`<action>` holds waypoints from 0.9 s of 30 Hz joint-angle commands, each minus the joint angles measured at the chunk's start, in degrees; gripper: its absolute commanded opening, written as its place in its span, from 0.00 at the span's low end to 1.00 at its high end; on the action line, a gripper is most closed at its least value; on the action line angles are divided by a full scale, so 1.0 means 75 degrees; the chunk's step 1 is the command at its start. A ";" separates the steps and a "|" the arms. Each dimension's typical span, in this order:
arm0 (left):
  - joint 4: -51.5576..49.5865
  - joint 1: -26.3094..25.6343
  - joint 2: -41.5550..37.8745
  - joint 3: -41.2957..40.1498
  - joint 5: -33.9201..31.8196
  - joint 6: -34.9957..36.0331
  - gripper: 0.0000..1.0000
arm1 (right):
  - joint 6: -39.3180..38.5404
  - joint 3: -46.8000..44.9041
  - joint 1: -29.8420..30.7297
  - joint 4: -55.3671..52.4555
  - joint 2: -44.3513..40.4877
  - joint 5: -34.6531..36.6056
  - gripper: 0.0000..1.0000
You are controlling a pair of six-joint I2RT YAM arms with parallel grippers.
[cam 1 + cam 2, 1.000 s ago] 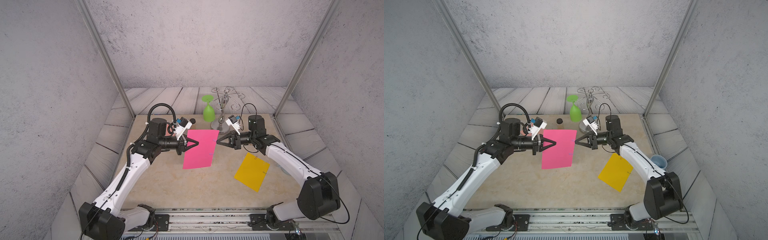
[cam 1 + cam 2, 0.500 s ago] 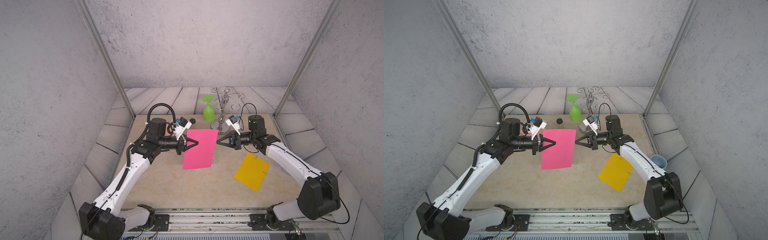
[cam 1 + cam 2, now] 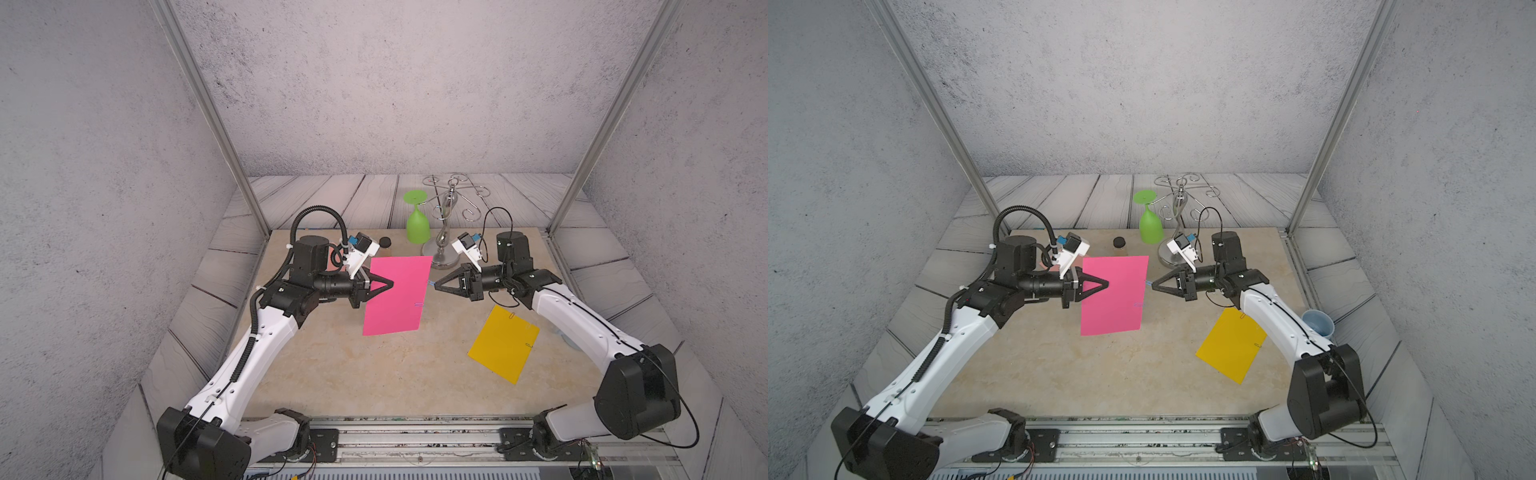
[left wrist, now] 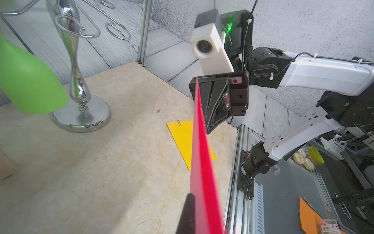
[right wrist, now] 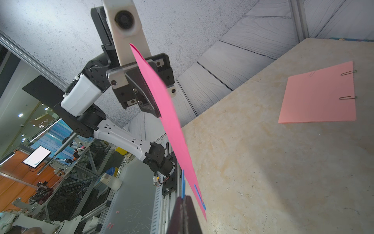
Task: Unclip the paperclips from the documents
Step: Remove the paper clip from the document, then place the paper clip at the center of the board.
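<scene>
One blue paperclip [image 5: 183, 183] in right gripper [image 3: 435, 285], magenta sheet's [image 3: 397, 307] length crosswise

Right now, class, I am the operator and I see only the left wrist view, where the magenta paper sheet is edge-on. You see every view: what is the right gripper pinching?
Observer: The right gripper is shut on a small blue wire paperclip at the edge of the magenta paper sheet.
Operator: Are there more clips on that sheet?
Observer: Yes. In both top views a second blue paperclip sits farther along the same edge.
Operator: And the salmon pink sheet?
Observer: The right wrist view shows the salmon pink paper sheet lying on the table, with two dark wire paperclips on one edge.
</scene>
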 commanded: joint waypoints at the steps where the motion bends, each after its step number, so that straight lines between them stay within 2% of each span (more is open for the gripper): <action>1: -0.0037 0.0096 -0.0188 -0.0016 -0.0103 0.0144 0.00 | -0.0220 0.0114 -0.0202 -0.0303 0.0124 0.0288 0.00; 5: -0.0013 0.0096 -0.0182 -0.0093 -0.0265 0.0142 0.00 | -0.0182 0.0032 -0.0486 -0.0427 0.0166 0.0634 0.00; 8: 0.0053 0.0096 -0.0164 -0.0155 -0.0296 0.0096 0.00 | 0.0011 -0.0045 -0.0771 -0.0559 0.0260 0.1326 0.00; 14: 0.0309 0.0096 -0.0176 -0.0326 -0.0328 -0.0089 0.00 | 0.0957 -0.0477 -0.1749 -0.0493 0.0580 0.3368 0.00; 17: 0.0380 0.0096 -0.0215 -0.0410 -0.0313 -0.0142 0.00 | 0.1046 -0.0556 -0.2299 -0.0877 0.0869 0.4279 0.00; 22: 0.0425 0.0090 -0.0292 -0.0532 -0.0351 -0.0141 0.00 | 0.0856 -0.0016 -0.2851 -0.1881 0.1745 0.5792 0.00; 27: 0.0481 0.0101 -0.0228 -0.0547 -0.0337 -0.0179 0.00 | 0.0828 0.0668 -0.3160 -0.2147 0.2813 0.6402 0.00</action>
